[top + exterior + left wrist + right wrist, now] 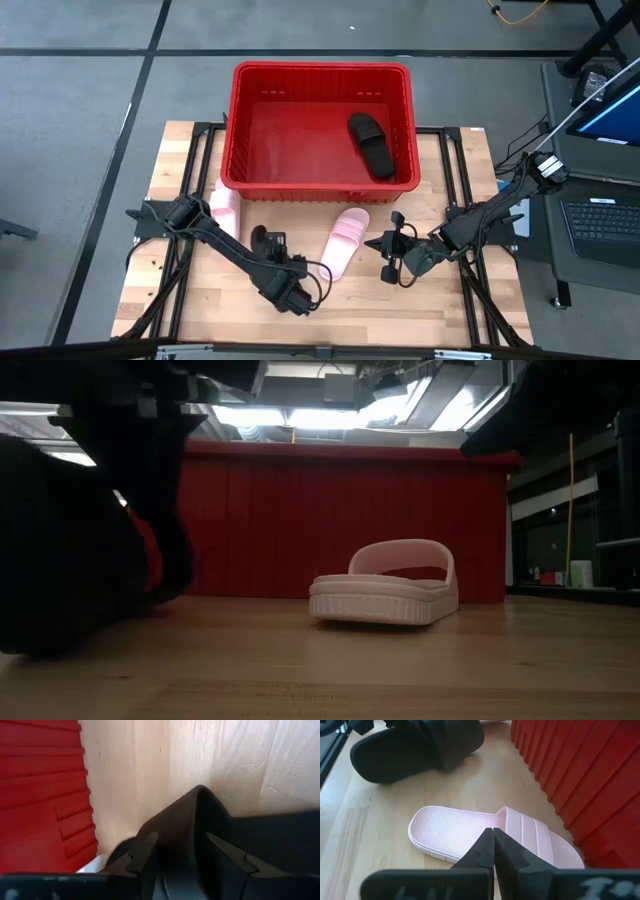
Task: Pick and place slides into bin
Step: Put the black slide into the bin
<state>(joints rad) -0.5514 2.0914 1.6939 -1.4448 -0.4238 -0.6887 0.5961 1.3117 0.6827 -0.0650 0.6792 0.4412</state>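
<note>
The red bin (pixel 320 68) stands at the table's far middle, and one black slide (pixel 371 145) lies on its floor. A second black slide (pixel 410 747) lies on the table near the bin's near left corner, with my left gripper (pixel 264 243) closed about its strap. One pink slide (pixel 345 240) rests sole-down on the table in front of the bin. Another pink slide (pixel 224 210) lies partly under my left arm. My right gripper (pixel 494 845) is shut and empty, just right of the first pink slide. My left gripper has the black slide's arched strap (pixel 200 815) between its two fingers (pixel 145 852). The fingers come from above, slanting toward the near side. In the right wrist view the slide's sole looks to be on the table; I cannot tell whether it is lifted.
The bin's near wall (pixel 350 520) rises right behind the slides. Bare wooden table lies at the near side (pixel 360 305). A laptop (pixel 605 225) and cables stand off the table's right side.
</note>
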